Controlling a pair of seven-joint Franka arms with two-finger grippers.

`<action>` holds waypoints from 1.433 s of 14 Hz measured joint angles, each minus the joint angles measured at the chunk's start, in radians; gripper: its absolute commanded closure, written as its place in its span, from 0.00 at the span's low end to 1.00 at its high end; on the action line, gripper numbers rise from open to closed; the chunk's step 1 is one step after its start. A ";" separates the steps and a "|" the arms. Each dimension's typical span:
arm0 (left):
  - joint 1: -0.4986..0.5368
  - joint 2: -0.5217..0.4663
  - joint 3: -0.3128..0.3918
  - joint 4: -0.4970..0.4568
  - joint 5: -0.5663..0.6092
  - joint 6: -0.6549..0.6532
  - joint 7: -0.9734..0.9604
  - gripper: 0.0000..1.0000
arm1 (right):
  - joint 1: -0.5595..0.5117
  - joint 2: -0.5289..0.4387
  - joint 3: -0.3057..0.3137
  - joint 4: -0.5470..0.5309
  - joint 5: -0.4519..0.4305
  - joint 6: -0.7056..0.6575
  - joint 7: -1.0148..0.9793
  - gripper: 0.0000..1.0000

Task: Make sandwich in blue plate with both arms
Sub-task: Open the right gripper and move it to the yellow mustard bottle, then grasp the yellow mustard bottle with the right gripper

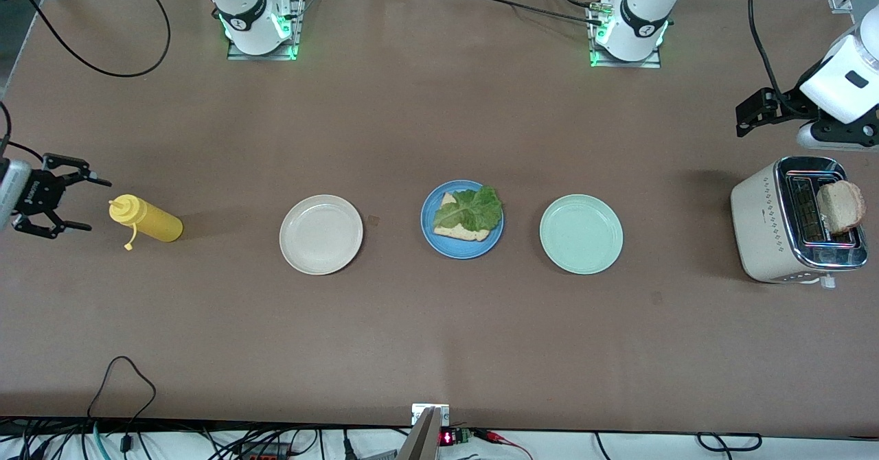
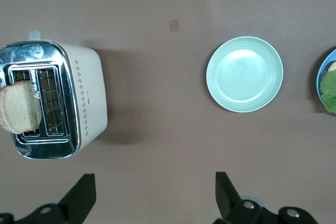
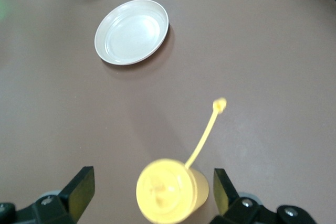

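The blue plate (image 1: 430, 228) sits mid-table between a cream-beige plate (image 1: 321, 234) and a mint-green plate (image 1: 581, 234), holding 1 toast slice (image 1: 461, 232) topped with a lettuce leaf (image 1: 472, 209). Toward the left arm's end, a toaster (image 1: 762, 223) holds 1 bread slice (image 1: 842, 206); the left gripper (image 2: 155, 195) hovers near it, jaws spread, empty. The right gripper (image 1: 69, 202), also released, hangs by the yellow mustard bottle (image 1: 145, 220).
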 measured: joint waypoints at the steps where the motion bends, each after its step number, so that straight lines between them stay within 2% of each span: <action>1: 0.000 0.000 0.000 0.000 0.000 0.000 0.000 0.00 | -0.022 0.009 0.001 -0.015 0.024 0.000 -0.047 0.00; 6: 0.000 0.000 0.000 0.000 0.000 -0.001 0.000 0.00 | -0.078 0.082 0.005 -0.038 0.155 -0.023 -0.196 0.00; 13: 0.000 0.000 0.001 0.000 0.000 -0.002 0.000 0.00 | -0.133 0.153 0.005 -0.038 0.202 -0.090 -0.288 0.00; 20: 0.000 0.000 0.001 0.000 0.000 -0.003 0.000 0.00 | -0.134 0.244 0.009 -0.038 0.328 -0.090 -0.422 0.00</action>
